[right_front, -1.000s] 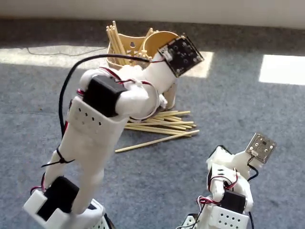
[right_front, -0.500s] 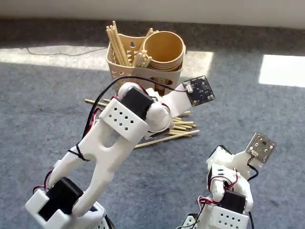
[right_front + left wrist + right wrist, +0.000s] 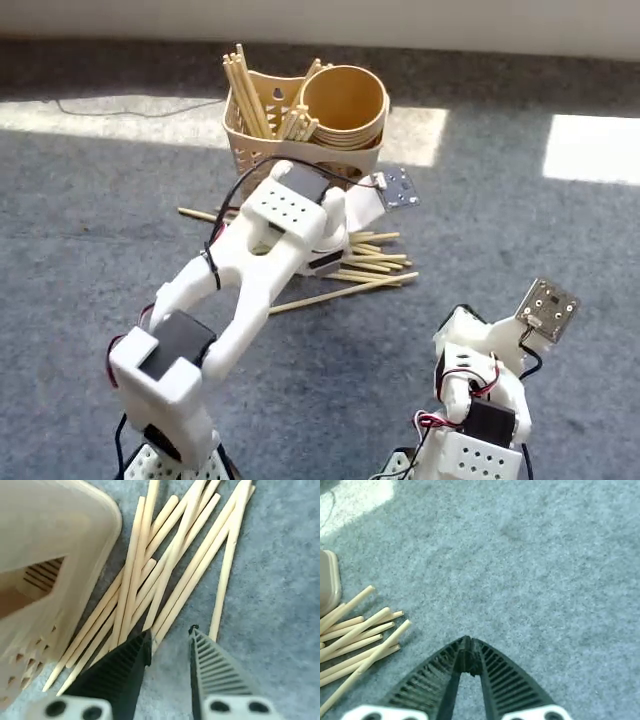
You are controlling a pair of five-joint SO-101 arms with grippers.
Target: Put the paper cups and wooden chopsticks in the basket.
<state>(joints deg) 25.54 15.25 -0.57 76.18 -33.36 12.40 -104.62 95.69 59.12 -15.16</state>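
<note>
Starts at the lower left of the high view with the left arm (image 3: pixel 240 290), stretched up to the middle of the frame. Shows the left tool (image 3: pixel 170 632) partly open, jaws a narrow gap apart with nothing between them, tips just over the near ends of the loose wooden chopsticks (image 3: pixel 370 265); cannot tell whether touching. Finds those sticks fanned flat on the grey carpet (image 3: pixel 560 250) at mid-frame, just beside the foot of the basket (image 3: pixel 245 140). Places the basket at upper centre, upright, with a bundle of chopsticks (image 3: pixel 243 85) standing slanted in its left part and stacked paper cups (image 3: pixel 345 100) in its right part. Ends at lower right with the right arm (image 3: pixel 480 390), folded low, well apart from the basket. Shows the right tool (image 3: pixel 468 645) closed tip to tip, gripping nothing, above bare carpet near the sticks' outer ends.
</note>
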